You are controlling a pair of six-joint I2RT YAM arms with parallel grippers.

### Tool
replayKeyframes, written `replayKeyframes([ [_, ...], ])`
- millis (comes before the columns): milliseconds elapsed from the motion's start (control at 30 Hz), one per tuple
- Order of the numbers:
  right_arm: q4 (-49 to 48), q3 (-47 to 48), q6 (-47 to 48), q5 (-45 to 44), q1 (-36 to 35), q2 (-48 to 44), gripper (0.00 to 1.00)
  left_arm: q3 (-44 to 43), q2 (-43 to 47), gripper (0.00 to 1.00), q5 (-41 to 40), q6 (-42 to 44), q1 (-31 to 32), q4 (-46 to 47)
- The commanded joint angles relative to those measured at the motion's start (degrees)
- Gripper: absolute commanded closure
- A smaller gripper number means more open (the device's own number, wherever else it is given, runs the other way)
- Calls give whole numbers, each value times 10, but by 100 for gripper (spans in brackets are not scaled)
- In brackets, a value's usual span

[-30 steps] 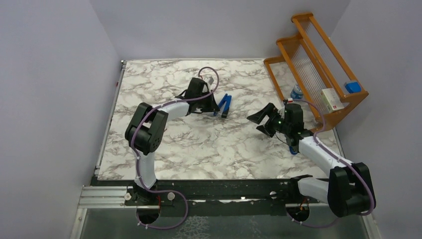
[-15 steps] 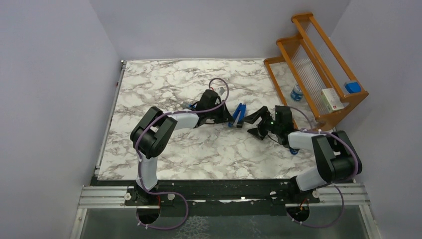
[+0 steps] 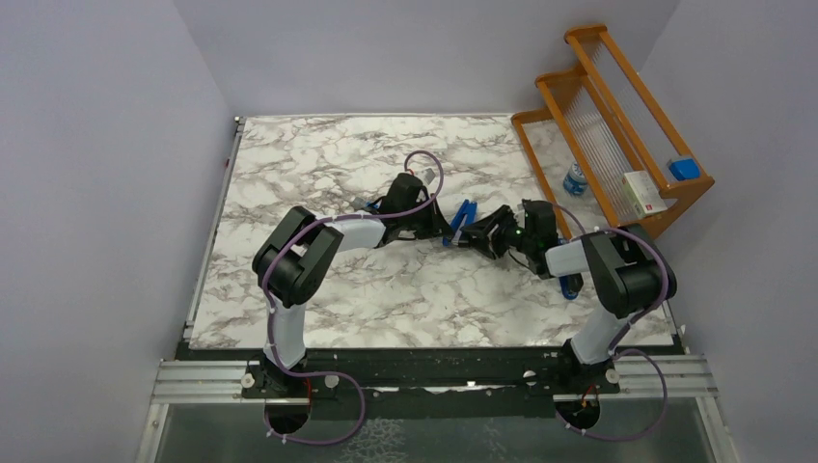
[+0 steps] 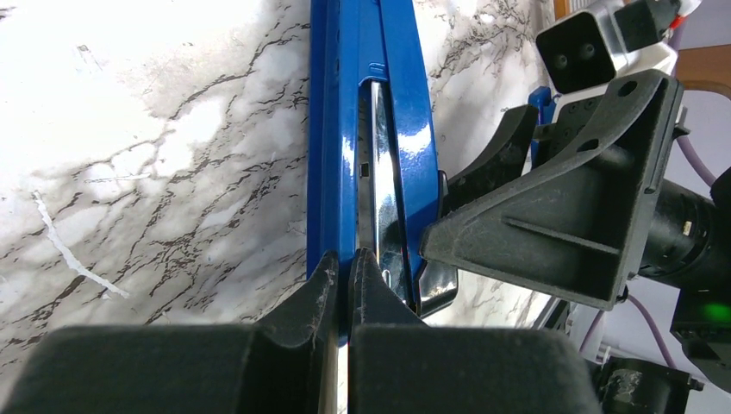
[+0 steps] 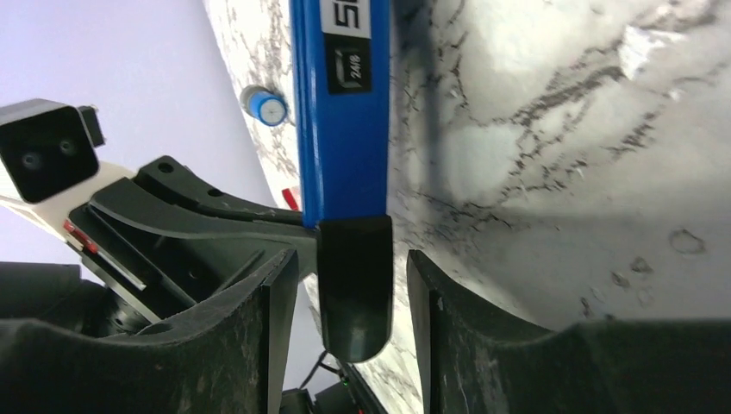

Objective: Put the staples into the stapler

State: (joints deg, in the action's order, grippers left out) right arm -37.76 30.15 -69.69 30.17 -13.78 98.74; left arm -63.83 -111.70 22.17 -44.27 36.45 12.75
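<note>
The blue stapler [image 3: 465, 214] is held just above the marble table, opened so its silvery channel [image 4: 377, 172] shows. My left gripper [image 4: 345, 263] is shut on the stapler's [image 4: 405, 103] thin blue side wall. My right gripper [image 5: 353, 256] meets it from the other side, open, with the stapler's [image 5: 340, 129] black rounded end between its fingers and a gap on each side. In the top view my left gripper [image 3: 439, 230] and right gripper [image 3: 485, 231] face each other across the stapler. The staples' white box with a pale green label [image 3: 643, 192] lies on the wooden rack.
The orange wooden rack [image 3: 598, 96] stands at the back right with a small blue item [image 3: 684, 168] on its shelf. A blue-capped cylinder [image 3: 576, 178] stands on the table by the rack. A small blue object [image 3: 571, 286] lies under my right arm.
My right gripper has swung left to the stapler and its jaws have narrowed round the black end. My left gripper carried the stapler a little right, then held still.
</note>
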Motion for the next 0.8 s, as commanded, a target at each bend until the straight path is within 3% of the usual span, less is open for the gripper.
replayKeyframes([
  [0,-50,21,-6,23,-9,20,53,3,2,100,5,4,3,-22],
  [167,-58,20,16,27,-10,20,75,2,1,100,1,22,2,-37],
  [367,41,29,113,-3,-10,-37,94,6,13,100,-47,118,-2,-115],
  [467,131,44,186,-16,-9,-81,99,30,29,100,-70,165,-9,-142],
  [767,288,61,332,24,2,-167,99,77,96,100,-140,282,-13,-230],
])
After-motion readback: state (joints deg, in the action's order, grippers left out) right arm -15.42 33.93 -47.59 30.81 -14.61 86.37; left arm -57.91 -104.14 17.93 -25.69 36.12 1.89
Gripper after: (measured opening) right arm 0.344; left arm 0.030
